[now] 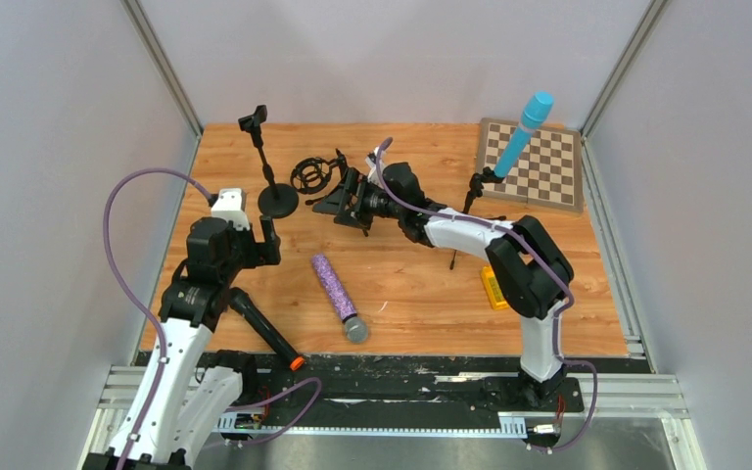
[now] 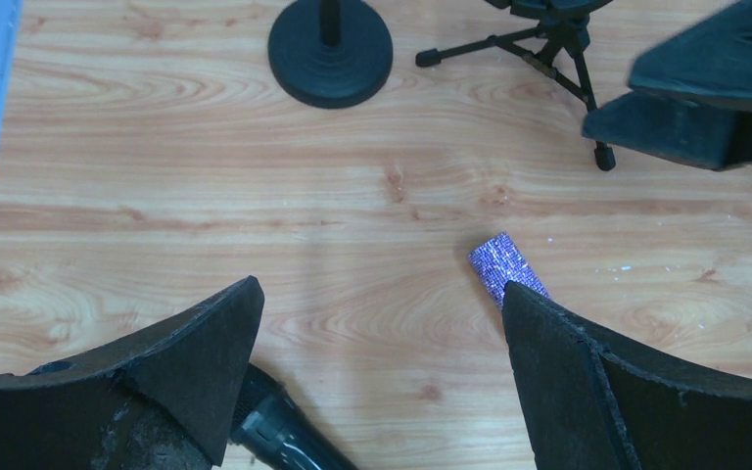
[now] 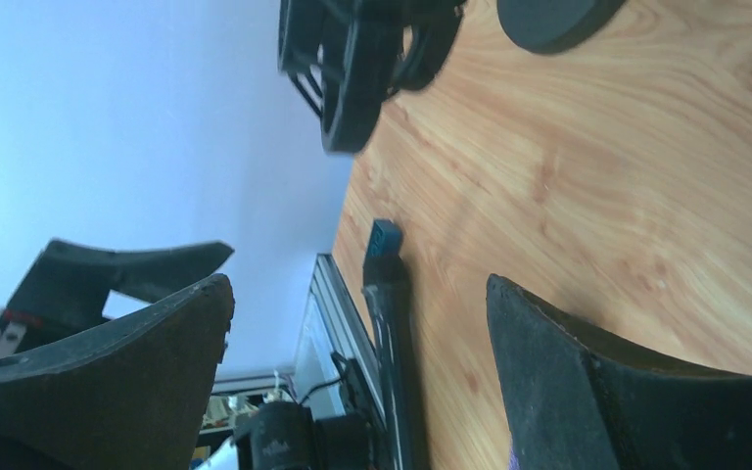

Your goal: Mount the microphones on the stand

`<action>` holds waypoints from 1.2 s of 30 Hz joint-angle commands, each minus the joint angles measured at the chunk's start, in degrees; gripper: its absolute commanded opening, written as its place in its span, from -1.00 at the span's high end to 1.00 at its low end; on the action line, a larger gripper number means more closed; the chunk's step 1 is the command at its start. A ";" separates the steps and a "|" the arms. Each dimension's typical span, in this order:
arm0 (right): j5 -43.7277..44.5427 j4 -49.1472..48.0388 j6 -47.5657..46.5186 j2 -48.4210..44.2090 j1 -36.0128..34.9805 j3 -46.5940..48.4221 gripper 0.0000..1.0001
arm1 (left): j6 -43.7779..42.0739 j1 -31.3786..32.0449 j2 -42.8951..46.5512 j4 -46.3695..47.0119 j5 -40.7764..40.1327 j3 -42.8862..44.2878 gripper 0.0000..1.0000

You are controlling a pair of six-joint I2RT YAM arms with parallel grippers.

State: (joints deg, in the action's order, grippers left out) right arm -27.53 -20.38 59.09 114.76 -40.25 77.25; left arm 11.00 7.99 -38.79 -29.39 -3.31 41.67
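**Overhead and wrist views of the wooden table [image 1: 421,284].** The left gripper [image 2: 380,299] is hovering over bare wood at the left side, its jaws spread wide with nothing between them. The right gripper [image 3: 357,286], reaching across toward the far middle of the table, is also standing wide open and holding nothing.

The glittery purple microphone [image 1: 334,286] is lying flat near the centre of the table, with its silver mesh head [image 1: 355,329] pointing toward the near edge. In the left wrist view its tail end is showing just beside the finger at the right of that view.

The black microphone [image 1: 259,328] is lying at the near left, partly under the left arm, with its orange ring [image 1: 297,362] at the table's near edge.

The light-blue microphone [image 1: 521,135] is sitting tilted in the clip of a tripod stand [image 1: 472,191] at the far right, beside the chessboard [image 1: 548,171].

A round-base stand [image 1: 276,199] is standing at the far left. A shock mount on a small tripod [image 1: 313,174] is standing just beside it, close to the right gripper. A small yellow object [image 1: 493,289] is lying near the right arm; what it is cannot be told.
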 commanded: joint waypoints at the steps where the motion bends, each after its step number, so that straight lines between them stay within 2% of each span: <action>1: 0.52 -6.92 7.43 4.35 -0.71 7.35 -0.95 | -2.56 -0.52 2.59 3.08 -1.23 -0.40 -1.00; 7: 0.93 -5.88 10.47 10.66 -0.66 15.36 -0.92 | -2.89 -0.52 2.10 2.75 -1.73 -0.47 -1.00; 17: 4.58 -4.78 14.68 15.49 -0.17 19.05 -0.86 | -3.09 -0.53 1.46 2.64 0.34 -0.62 -0.98; 28: 3.48 -7.57 15.14 17.25 0.34 20.09 -0.01 | -3.57 -0.54 1.00 2.92 2.26 -0.78 -0.96; 33: 2.57 -8.06 12.53 14.69 0.61 16.45 0.30 | -3.77 -0.53 0.83 3.01 2.84 -0.84 -0.95; 36: 1.05 -8.14 10.61 12.66 0.93 13.56 0.42 | -3.92 -0.53 0.82 3.07 2.95 -0.92 -0.96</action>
State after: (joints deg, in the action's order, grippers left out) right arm -25.17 -28.45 72.14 131.24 -40.23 94.21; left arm 8.36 7.88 -38.06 -28.40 -1.34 41.15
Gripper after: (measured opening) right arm 0.447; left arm 0.979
